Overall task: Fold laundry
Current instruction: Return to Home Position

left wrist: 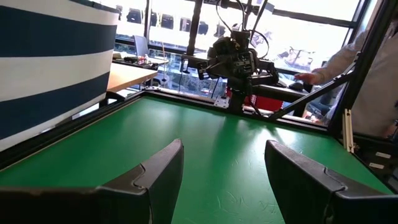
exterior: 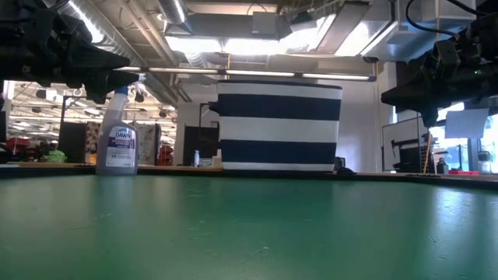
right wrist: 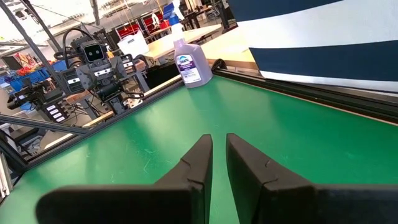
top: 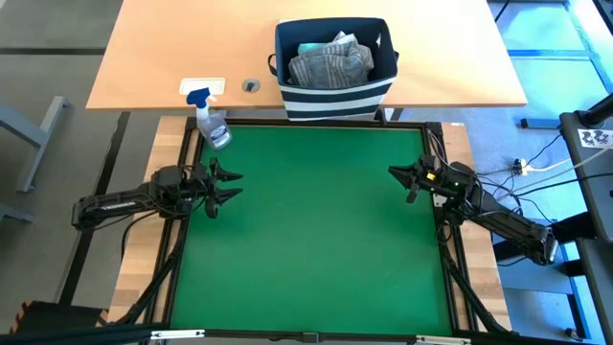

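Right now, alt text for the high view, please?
Soft grey-striped and teal garments lie in the navy-and-white striped fabric basket on the wooden desk beyond the green mat. The left pincer, open, and the right pincer hang at the mat's opposite side edges; a clear spray bottle stands near its far-left corner.

Two dark, slim, jointed arms are seen, black cables looped along the right one; left hand and right hand are tipped with black wedge-shaped fingers.

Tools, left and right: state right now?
Left tool: open, holding nothing.
Right tool: closed but for a thin gap, holding nothing.
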